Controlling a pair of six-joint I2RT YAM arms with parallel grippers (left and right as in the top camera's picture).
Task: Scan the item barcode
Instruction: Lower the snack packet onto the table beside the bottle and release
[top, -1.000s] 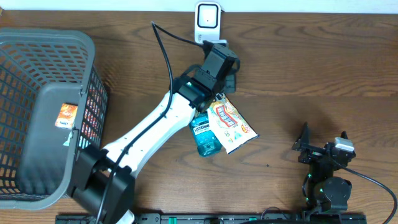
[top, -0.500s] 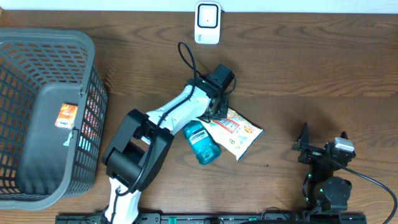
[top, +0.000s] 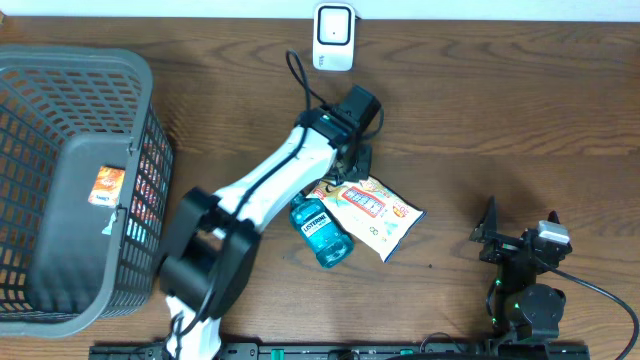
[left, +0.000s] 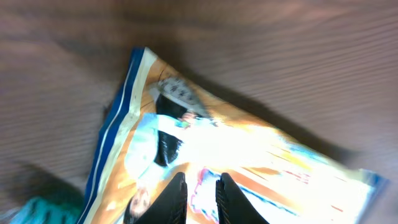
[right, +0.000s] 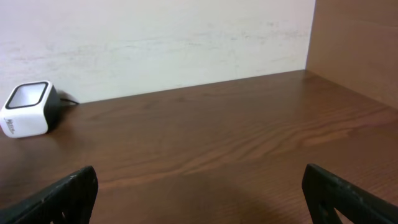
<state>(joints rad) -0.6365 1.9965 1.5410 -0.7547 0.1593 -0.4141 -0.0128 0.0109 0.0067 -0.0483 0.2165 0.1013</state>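
Two near-closed fingers (left: 176, 199) of the left gripper (left: 198, 186) sit over the snack bag (top: 372, 210), grip unclear, the bag lying flat on the table (top: 500, 120) well short of the scanner (top: 333, 37), so a thin pinch on slick film could slip on lifting.

Blurred frame: snack bag (left: 249, 149), orange with a blue edge, lies slantwise on the wooden counter (left: 280, 50). End effector (left: 202, 199) fingers nearly together, tips over the bag — contact unclear. Teal object (left: 37, 211) at lower left.
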